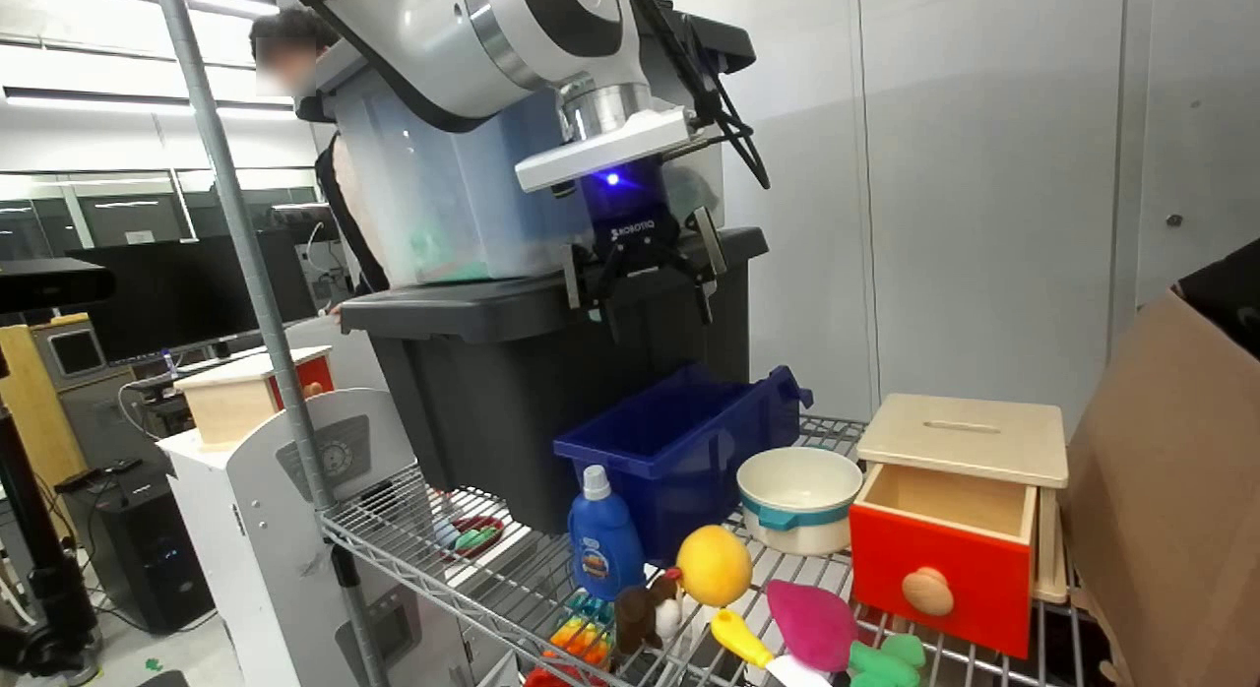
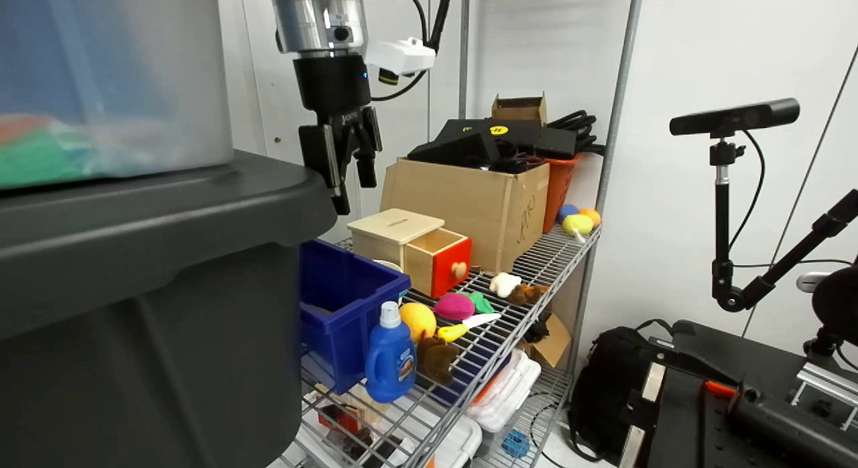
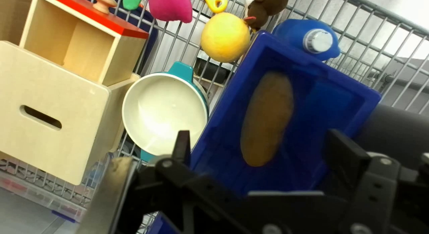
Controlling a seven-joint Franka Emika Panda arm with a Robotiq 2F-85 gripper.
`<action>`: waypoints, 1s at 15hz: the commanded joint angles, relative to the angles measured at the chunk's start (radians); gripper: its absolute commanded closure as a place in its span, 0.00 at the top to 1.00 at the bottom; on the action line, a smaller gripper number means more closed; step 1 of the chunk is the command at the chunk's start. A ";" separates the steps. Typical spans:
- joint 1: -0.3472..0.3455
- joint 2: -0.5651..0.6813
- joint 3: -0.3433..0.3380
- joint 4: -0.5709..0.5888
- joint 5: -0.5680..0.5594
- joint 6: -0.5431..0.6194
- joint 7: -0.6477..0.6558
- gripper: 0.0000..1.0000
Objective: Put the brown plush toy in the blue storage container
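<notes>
The brown plush toy (image 3: 268,120), an oblong tan-brown lump, lies inside the blue storage container (image 3: 335,96) in the wrist view. The container's walls hide it from both exterior views. This deep blue bin (image 1: 689,510) stands on the wire shelf against the dark grey tote. High above the bin hangs my gripper (image 1: 657,311), pointing down, its jaws wide apart and nothing between them. From the wrist, the toy appears below the gap between the black fingertips (image 3: 182,143), well clear of them.
Around the bin stand a blue detergent bottle (image 1: 602,544), a yellow ball (image 1: 715,566), a white bowl (image 1: 799,475) and a wooden box with a red drawer (image 1: 940,559). A dark brown plush figure (image 3: 266,7) lies near the bottle. The dark tote (image 1: 472,392) rises beside my gripper.
</notes>
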 commanded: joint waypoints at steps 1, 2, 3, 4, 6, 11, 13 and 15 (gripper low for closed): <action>0.033 0.017 -0.009 0.025 -0.016 -0.019 0.008 1.00; 0.032 0.015 -0.009 0.018 -0.015 -0.016 0.008 1.00; 0.030 0.013 -0.009 0.014 -0.014 -0.013 0.008 1.00; 0.029 0.011 -0.010 0.008 -0.014 -0.011 0.009 1.00; 0.027 0.007 -0.011 -0.004 -0.013 -0.007 0.012 1.00; 0.024 -0.008 -0.014 -0.045 -0.011 0.004 0.020 1.00; 0.024 -0.011 -0.015 -0.053 -0.012 0.004 0.022 1.00; 0.022 -0.014 -0.015 -0.063 -0.012 0.007 0.024 1.00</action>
